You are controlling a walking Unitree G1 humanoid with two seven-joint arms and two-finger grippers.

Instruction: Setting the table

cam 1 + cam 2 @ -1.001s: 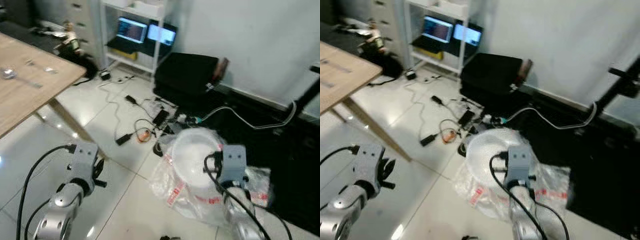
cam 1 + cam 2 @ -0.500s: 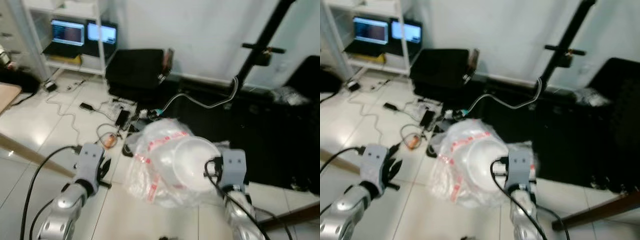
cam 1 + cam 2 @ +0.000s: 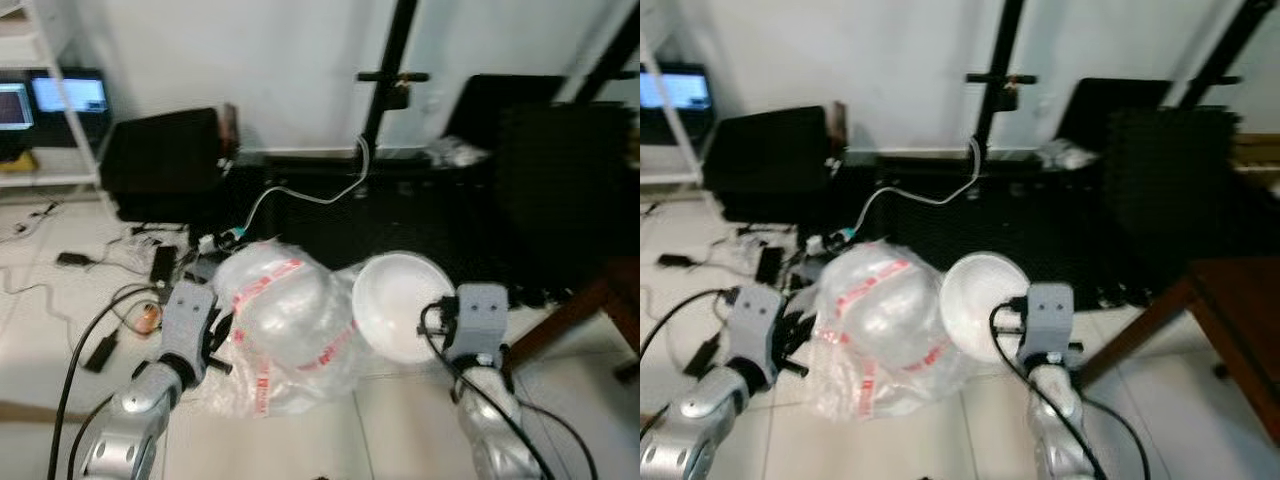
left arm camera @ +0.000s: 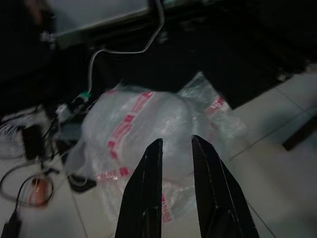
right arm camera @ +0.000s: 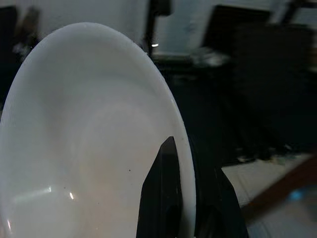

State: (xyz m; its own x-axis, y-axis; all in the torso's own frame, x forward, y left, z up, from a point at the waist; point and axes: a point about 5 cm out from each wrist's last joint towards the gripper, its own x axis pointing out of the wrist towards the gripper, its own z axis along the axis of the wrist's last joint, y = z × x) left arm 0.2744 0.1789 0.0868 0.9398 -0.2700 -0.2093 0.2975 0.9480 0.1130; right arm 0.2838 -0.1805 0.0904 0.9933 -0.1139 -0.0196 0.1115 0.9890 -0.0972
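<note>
White ceramic fills the frame at my right claw: from the head camera, the bowl (image 3: 402, 303) rides tilted on its edge in my right gripper (image 3: 440, 330), carried above the floor tiles (image 3: 400, 420) with its hollow facing the camera. Just to its left a crumpled clear plastic bag (image 3: 280, 335) with red print lies on the floor, and my left gripper (image 3: 212, 340) hangs just beside that bag's near edge. Behind them stand a black stand pole (image 3: 385, 85), a grey cable (image 3: 300, 195) and dark cases against the wall; a brown wooden table leg (image 3: 1140, 335) slants in at the right.

From the left wrist, my two black fingers (image 4: 148, 198) point at the bag, parted by a narrow gap and holding nothing.

From the right wrist, my fingers (image 5: 166, 198) are clamped over the bowl's rim, one inside the hollow and one behind the wall, so the bowl extends off to the left of my fingers.

As I judge it, the bowl is already in hand and no tabletop to set lies ahead of it. What counts next is which way the table lies, with the right arm alone carrying the load.
</note>
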